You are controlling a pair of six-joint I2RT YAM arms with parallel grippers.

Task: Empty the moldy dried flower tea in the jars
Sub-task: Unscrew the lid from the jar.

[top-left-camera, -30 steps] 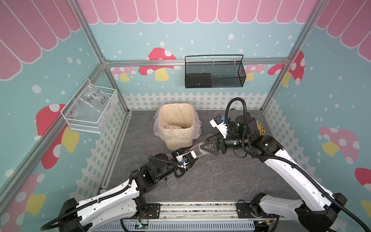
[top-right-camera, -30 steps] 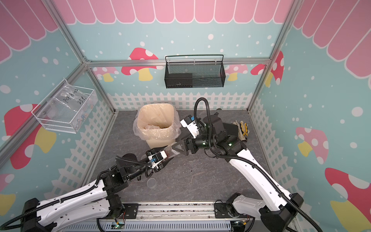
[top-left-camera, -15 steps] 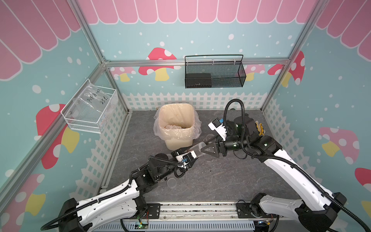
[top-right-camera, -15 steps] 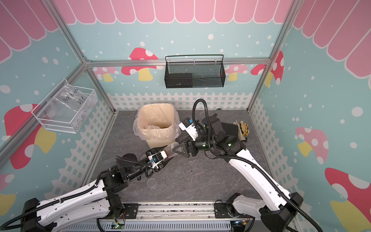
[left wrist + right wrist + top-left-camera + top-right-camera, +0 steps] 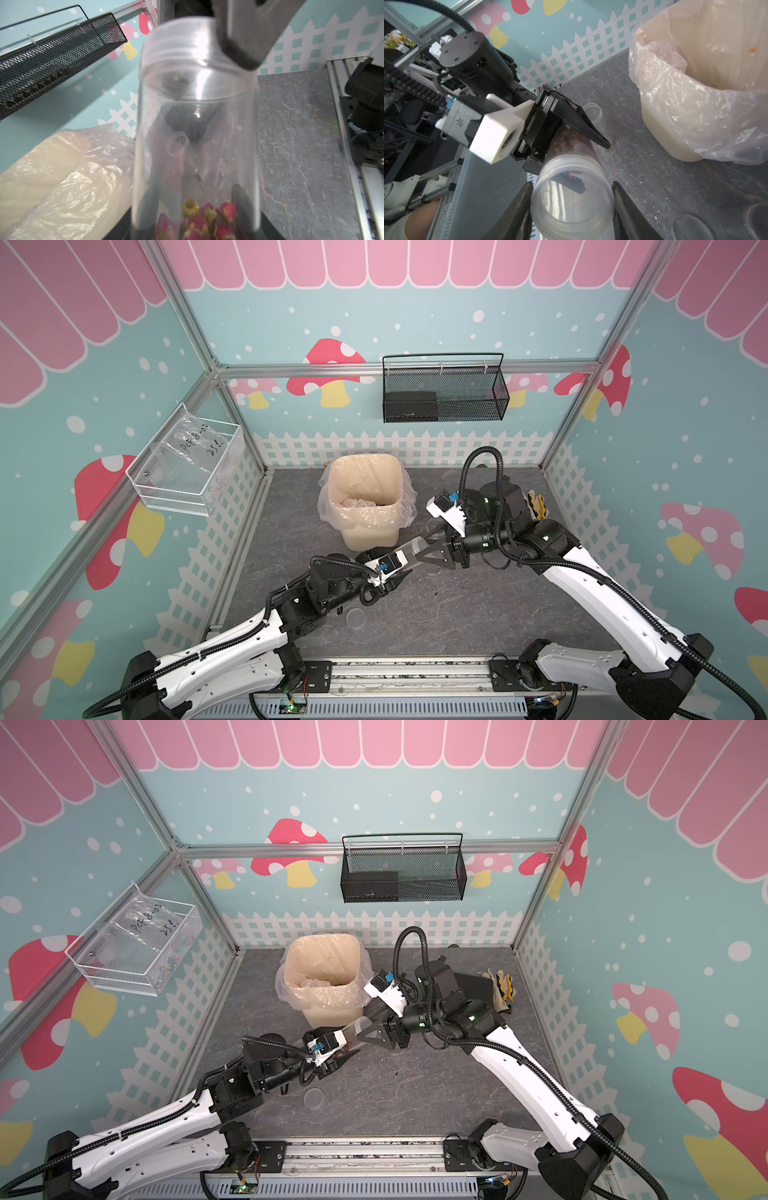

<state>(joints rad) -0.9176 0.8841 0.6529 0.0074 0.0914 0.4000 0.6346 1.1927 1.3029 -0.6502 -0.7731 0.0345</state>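
Note:
A transparent jar (image 5: 409,552) (image 5: 354,1032) is held tilted above the floor in front of the cream bin. My left gripper (image 5: 395,571) (image 5: 340,1052) is shut on its bottom end, where the dried flower tea (image 5: 205,220) (image 5: 569,139) lies as reddish and yellow buds. My right gripper (image 5: 417,551) (image 5: 362,1030) (image 5: 572,200) has a finger on each side of the jar's lidded mouth (image 5: 571,207), touching the rim. One right finger (image 5: 239,41) shows against the neck in the left wrist view. Another clear jar (image 5: 434,526) lies on the floor by the bin.
The lined cream bin (image 5: 368,533) (image 5: 328,1013) stands at the back middle, just beyond the jar. A flat clear lid (image 5: 355,617) (image 5: 313,1097) lies near the left arm, more lids (image 5: 691,226) by the right gripper. Gloves (image 5: 536,504) lie at the back right.
My right gripper has narrowed its jaws round the jar's mouth. The left arm and the jar have stayed where they were.

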